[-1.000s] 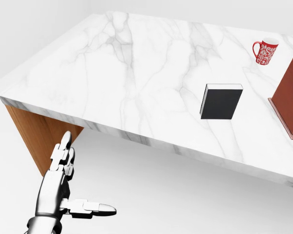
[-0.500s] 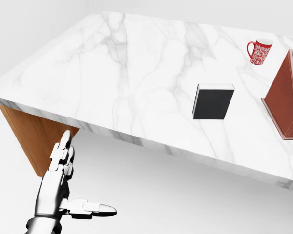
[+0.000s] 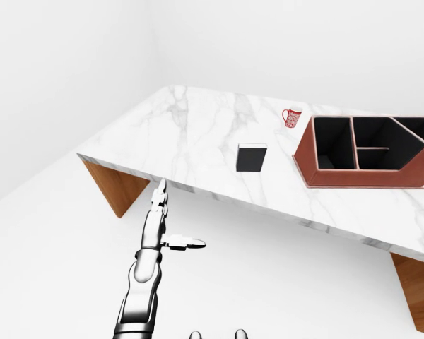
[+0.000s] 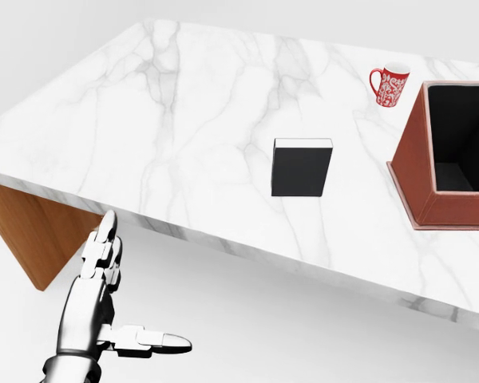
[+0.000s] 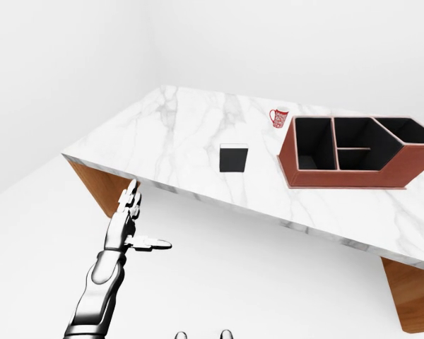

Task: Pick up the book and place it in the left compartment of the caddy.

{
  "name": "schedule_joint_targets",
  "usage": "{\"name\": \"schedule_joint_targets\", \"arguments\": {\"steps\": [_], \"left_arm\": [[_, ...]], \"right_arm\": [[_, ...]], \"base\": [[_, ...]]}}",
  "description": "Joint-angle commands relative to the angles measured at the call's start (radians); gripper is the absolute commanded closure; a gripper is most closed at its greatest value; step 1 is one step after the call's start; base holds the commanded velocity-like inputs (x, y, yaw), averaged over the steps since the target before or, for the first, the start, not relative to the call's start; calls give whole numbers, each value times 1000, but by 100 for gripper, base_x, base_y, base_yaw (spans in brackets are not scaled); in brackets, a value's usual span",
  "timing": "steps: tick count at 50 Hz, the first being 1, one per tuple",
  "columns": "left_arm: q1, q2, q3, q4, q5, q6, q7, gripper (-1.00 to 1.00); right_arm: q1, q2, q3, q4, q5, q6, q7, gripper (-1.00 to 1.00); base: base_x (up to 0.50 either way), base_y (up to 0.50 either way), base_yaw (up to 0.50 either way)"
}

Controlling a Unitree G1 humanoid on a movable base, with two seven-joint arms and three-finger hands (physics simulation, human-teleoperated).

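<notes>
White marble table (image 4: pixel 184 104) carries the book (image 4: pixel 301 167) standing upright beside the caddy (image 3: pixel 367 152), while the left robot hand (image 4: pixel 104 303), fingers spread and empty, hangs below the table edge and risks clipping it when reaching up.

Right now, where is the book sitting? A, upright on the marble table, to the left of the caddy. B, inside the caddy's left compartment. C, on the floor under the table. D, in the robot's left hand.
A: in the head view the book stands upright on the marble table, left of the caddy and apart from it, while the left hand hangs open below the table edge.
</notes>
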Motion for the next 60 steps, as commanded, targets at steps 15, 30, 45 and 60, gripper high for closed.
{"name": "schedule_joint_targets", "arguments": {"steps": [15, 30, 45, 60], "left_arm": [[3, 0, 0, -2, -12, 0, -10, -100], [6, -1, -1, -6, -13, 0, -14, -100], [12, -3, -7, -34, -13, 0, -17, -100], [13, -4, -10, -42, -9, 0, -17, -100]], "right_arm": [[-3, 5, 5, 6, -9, 0, 5, -100], [-2, 5, 11, 10, -12, 0, 5, -100], [-2, 5, 13, 7, -11, 0, 0, -100], [-2, 6, 12, 7, -11, 0, 0, -100]], "base": [[11, -29, 0], [11, -28, 0], [11, -28, 0], [11, -29, 0]]}}
